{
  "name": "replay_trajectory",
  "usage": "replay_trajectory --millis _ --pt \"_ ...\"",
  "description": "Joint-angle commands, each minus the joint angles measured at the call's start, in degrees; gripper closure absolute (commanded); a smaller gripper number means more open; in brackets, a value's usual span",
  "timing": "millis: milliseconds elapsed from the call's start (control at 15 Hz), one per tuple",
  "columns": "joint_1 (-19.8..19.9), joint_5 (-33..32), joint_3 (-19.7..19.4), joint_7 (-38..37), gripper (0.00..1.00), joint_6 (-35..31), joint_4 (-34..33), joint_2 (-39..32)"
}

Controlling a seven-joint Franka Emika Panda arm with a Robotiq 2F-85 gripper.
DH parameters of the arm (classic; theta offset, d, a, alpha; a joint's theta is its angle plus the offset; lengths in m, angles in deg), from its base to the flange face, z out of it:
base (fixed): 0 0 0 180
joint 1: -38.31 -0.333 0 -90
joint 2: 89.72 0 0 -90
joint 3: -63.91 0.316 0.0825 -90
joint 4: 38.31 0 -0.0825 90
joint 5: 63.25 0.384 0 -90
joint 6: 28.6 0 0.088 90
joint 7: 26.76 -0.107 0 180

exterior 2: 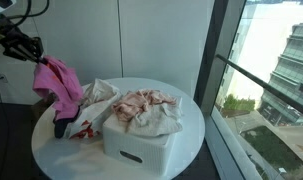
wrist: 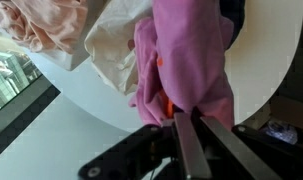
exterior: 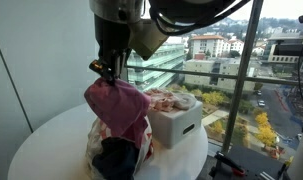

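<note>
My gripper (exterior: 108,70) is shut on a pink cloth (exterior: 119,108) and holds it hanging above the round white table (exterior: 51,135). In an exterior view the gripper (exterior 2: 31,53) is at the far left with the pink cloth (exterior 2: 59,82) dangling from it. In the wrist view the two fingers (wrist: 188,118) pinch the top edge of the pink cloth (wrist: 191,50). Below it lies a pile of clothes, with a dark garment (exterior: 116,158) and a white patterned bag (exterior 2: 96,100).
A white box (exterior 2: 141,140) topped with pale pink clothes (exterior 2: 146,103) stands on the table beside the pile; it also shows in an exterior view (exterior: 176,122). A large window with a railing (exterior 2: 261,85) is close behind the table.
</note>
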State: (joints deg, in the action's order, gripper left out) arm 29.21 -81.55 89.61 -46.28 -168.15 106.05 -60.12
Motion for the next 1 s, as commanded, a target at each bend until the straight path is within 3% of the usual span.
replay_trajectory --millis 0,333,933 --pt "-1.7 0.05 0.76 2.41 0.96 -0.78 -2.71 -7.74" --pt "0.87 -8.63 1.68 -0.94 0.96 -0.62 -4.13 -13.22" --pt "0.17 -16.01 -2.8 -2.62 0.98 -4.01 -9.06 -28.21"
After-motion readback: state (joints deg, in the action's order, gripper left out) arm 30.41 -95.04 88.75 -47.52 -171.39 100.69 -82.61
